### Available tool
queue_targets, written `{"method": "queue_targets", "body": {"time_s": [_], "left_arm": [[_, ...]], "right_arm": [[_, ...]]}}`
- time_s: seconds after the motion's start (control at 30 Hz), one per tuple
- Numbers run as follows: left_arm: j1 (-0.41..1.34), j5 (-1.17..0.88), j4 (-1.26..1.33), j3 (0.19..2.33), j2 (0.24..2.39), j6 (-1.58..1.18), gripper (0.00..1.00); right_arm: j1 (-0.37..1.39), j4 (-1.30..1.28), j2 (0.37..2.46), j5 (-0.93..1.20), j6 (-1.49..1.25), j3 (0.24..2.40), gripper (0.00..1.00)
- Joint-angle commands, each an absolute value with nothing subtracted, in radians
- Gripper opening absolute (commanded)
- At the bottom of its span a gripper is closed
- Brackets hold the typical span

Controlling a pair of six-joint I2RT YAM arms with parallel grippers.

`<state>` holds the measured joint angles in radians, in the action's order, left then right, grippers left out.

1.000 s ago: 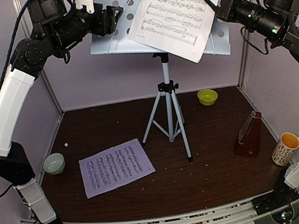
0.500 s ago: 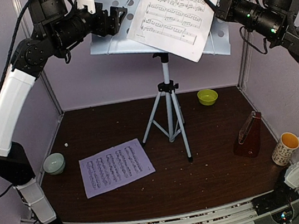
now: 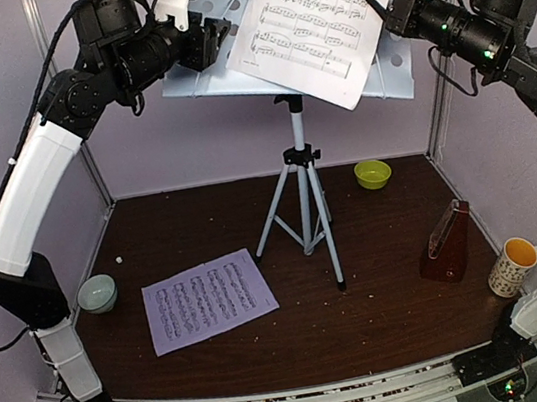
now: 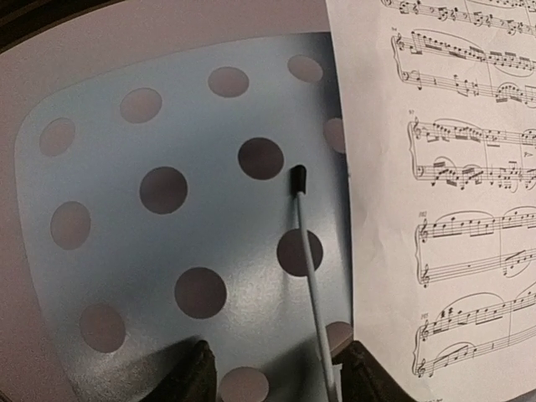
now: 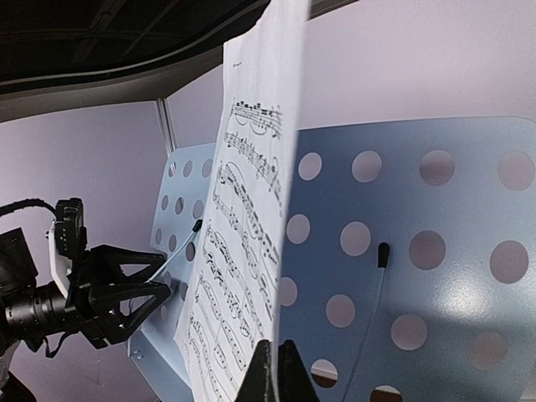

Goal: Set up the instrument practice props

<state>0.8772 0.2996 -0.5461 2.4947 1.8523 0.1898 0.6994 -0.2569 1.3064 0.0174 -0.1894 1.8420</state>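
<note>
On the table in front of the tripod [image 3: 302, 206], a little to its left, the loose page [image 3: 207, 299] lies flat, with its long side running left to right. To the right of the tripod stands the metronome [image 3: 447, 245], upright, and further right a mug [image 3: 514, 267]. Far to the left of the tripod sits a grey-green bowl [image 3: 97, 292]. Behind the tripod, to its right, is a yellow-green bowl [image 3: 373, 173].

On top of the tripod is the desk [image 3: 220, 77], and over its right half hangs the held page [image 3: 321, 11]. This page is crooked: its long side leans, and its lower corner reaches below the lip of the desk. The right gripper [image 5: 275, 368] has its fingers pressed together on the right edge of this page, and that edge stands off the desk. The left gripper [image 4: 279, 373] faces the bare left half of the desk with its fingers spread, holding nothing. The held page lies just to the right of it, and one wire arm [image 4: 308, 251] of the desk lies between them.

I think the page must be turned straight and set down on the lip. For its free left edge the left arm is the nearer one, as it is for the loose page.

I count two pages, one metronome, one stand, two wire arms, two bowls and one mug.
</note>
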Motion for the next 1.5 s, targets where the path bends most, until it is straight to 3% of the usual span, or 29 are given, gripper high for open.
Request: {"method": "queue_targets", "body": {"time_s": [0.0,0.17,0.3,0.4,0.7,1.47], "left_arm": [[0.88,0.318,-0.5,2.52,1.858,0.214,0.48],[0.885,0.326,-0.479,2.516,1.85,0.219,0.33],[0.911,0.357,-0.415,2.474,1.826,0.258,0.29],[0.929,0.38,-0.332,2.409,1.799,0.288,0.25],[0.93,0.384,-0.034,2.149,1.68,0.281,0.0],[0.93,0.368,0.366,1.883,1.602,0.314,0.0]], "right_arm": [[0.692,-0.239,1.327,0.0,-0.182,1.883,0.0],[0.692,-0.236,1.346,-0.001,-0.172,1.903,0.0],[0.692,-0.239,1.36,-0.006,-0.164,1.918,0.0],[0.692,-0.243,1.369,-0.011,-0.156,1.927,0.0],[0.692,-0.255,1.411,-0.021,-0.097,1.976,0.0],[0.707,-0.266,1.48,-0.045,-0.029,2.06,0.0]]}}
